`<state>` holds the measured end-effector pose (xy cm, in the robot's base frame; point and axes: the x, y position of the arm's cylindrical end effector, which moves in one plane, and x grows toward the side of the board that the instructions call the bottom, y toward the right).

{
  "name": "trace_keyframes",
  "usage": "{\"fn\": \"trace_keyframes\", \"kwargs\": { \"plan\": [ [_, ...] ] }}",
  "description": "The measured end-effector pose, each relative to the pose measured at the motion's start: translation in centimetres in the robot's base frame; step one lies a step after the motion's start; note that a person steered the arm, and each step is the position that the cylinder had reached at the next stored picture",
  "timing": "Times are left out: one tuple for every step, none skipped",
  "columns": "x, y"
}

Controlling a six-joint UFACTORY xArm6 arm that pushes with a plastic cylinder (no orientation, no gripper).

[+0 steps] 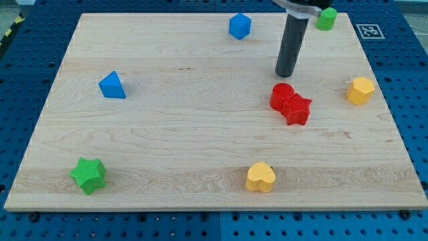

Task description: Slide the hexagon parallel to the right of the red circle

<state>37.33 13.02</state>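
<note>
The yellow hexagon [360, 90] lies near the board's right edge. The red circle [281, 96] lies left of it, right of the board's centre, with a red star [298, 110] touching its lower right side. My tip [286, 74] rests on the board just above the red circle, a small gap away from it and well left of the hexagon. The rod rises from the tip to the view's top.
A blue cube-like block [239, 26] lies at the top centre and a green block [326, 19] at the top right by the rod's mount. A blue triangle [112, 86] is at the left, a green star [89, 175] at the bottom left and a yellow heart [260, 177] at the bottom centre.
</note>
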Motion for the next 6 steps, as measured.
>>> {"fn": "trace_keyframes", "kwargs": {
  "plan": [
    [-0.1, 1.0],
    [-0.2, 4.7],
    [-0.5, 9.0],
    [-0.5, 12.8],
    [1.1, 14.6],
    [3.7, 14.6]
  ]
}}
